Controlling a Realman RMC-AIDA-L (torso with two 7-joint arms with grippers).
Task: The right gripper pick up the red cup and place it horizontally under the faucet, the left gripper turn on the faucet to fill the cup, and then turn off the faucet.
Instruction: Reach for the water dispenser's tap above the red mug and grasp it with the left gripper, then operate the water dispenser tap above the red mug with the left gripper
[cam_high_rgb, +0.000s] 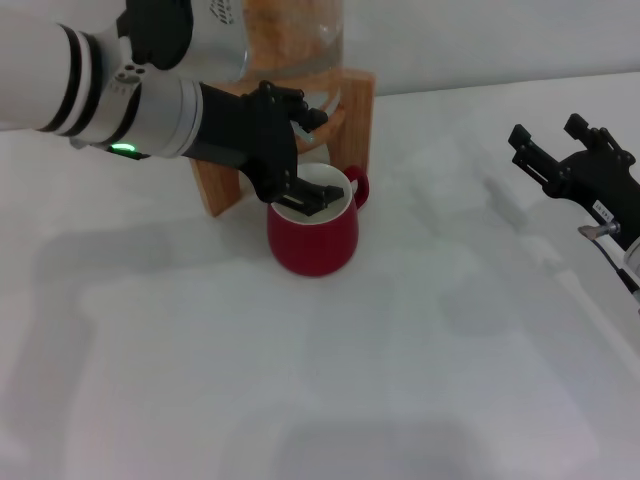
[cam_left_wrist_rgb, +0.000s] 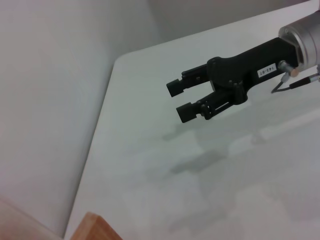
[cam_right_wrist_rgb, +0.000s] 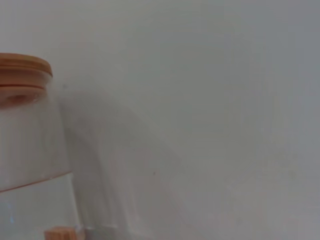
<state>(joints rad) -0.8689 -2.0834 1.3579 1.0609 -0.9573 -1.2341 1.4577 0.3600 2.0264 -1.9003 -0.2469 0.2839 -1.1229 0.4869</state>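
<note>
A white desk (cam_high_rgb: 420, 330) seen from above; the left arm, white with black bands and a small green light, reaches in from the upper left and angles downward toward the middle; its black left tool (cam_high_rgb: 290, 165) sits directly in front of the wooden stand (cam_high_rgb: 355, 115) and over the rim of the red cup (cam_high_rgb: 313, 238), covering the spot where the faucet would be, so the faucet itself cannot be seen; the left tool's fingers are apart.

The red cup stands upright on the desk just in front of the stand, white inside showing, its small loop handle pointing toward the stand's right leg; one black fingertip (cam_high_rgb: 322, 203) hangs over the cup's opening.

Above the stand rises the glass dispenser jar (cam_high_rgb: 295, 35), only its lower part in the head view; the right wrist view shows the jar (cam_right_wrist_rgb: 30, 150) from the side with a wooden lid (cam_right_wrist_rgb: 24, 70) and liquid filling its lower part, against a plain pale wall.

The right tool (cam_high_rgb: 560, 150) hovers at the far right of the desk, well apart from the cup, holding nothing; the left wrist view shows the right tool (cam_left_wrist_rgb: 182, 100) with its two black fingers apart, above bare desk (cam_left_wrist_rgb: 150, 165).
</note>
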